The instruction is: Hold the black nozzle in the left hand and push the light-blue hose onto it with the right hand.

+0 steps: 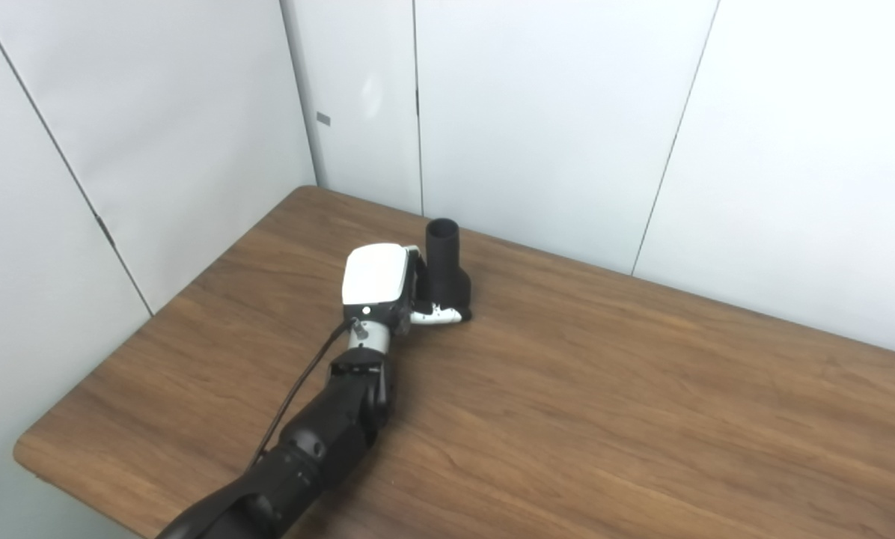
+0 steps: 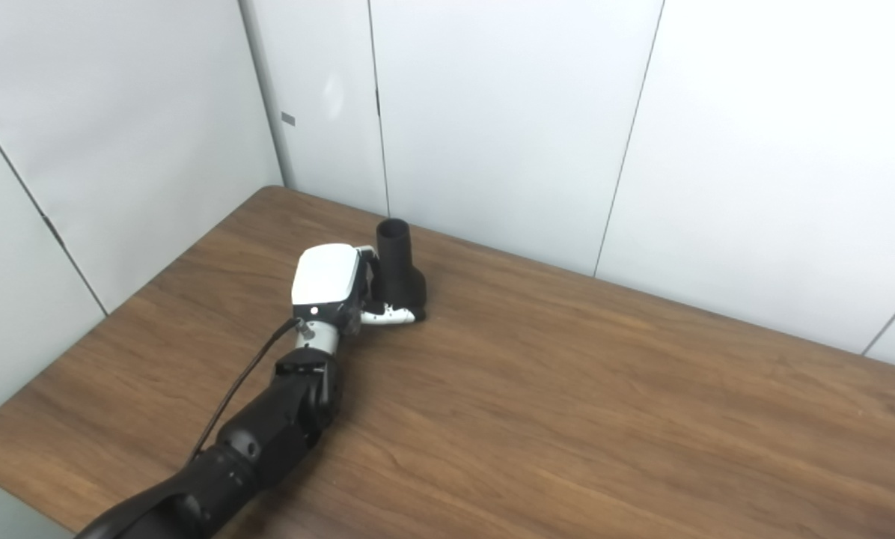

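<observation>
The black nozzle point(image 1: 446, 271) stands upright on the wooden table point(image 1: 605, 389) near the back edge, its round open end up. My left hand point(image 1: 384, 288) presses against its left side. The white thumb point(image 1: 436, 316) lies across the front of the nozzle's wide base, and the fingers reach around the far side, mostly hidden behind the back of the hand. The hand looks shut on the nozzle, which still rests on the table. The same grasp shows in the right eye view, with the nozzle point(image 2: 399, 268) beside the hand point(image 2: 331, 284). No light-blue hose and no right hand are in view.
White wall panels point(image 1: 552, 127) run close behind the nozzle and along the table's left side, meeting at a corner. The table's rounded front-left corner point(image 1: 25, 449) is near my left arm. Bare wood stretches to the right.
</observation>
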Controlling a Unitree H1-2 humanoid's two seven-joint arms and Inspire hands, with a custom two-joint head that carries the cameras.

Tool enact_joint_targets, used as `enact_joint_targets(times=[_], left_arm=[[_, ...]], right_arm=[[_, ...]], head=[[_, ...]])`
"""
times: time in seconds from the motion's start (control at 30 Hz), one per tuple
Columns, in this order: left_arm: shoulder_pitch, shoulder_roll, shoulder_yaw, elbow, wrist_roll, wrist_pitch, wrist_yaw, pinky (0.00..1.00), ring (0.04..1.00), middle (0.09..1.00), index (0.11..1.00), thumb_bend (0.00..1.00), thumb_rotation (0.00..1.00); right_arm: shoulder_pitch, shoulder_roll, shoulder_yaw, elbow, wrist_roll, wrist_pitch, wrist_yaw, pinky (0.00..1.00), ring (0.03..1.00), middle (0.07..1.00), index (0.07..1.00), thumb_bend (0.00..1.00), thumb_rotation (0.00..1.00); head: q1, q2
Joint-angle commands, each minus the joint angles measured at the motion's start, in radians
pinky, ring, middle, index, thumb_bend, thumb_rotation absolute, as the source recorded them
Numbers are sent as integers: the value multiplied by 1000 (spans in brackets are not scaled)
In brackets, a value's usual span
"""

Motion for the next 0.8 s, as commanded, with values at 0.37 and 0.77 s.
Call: enact_joint_targets(times=[0.37, 0.77], left_arm=[[98, 45, -64, -164, 46, -106, -6, 103, 160, 471, 482, 526, 0], [170, 31, -104, -330, 37, -177, -153, 99, 152, 471, 482, 525, 0]], right_arm=[[17, 50, 24, -98, -47, 3, -30, 700, 760, 755, 731, 243, 371], [32, 69, 42, -206, -69, 36, -46, 677, 758, 757, 744, 176, 38]], head=[[-115, 30], [-222, 46]])
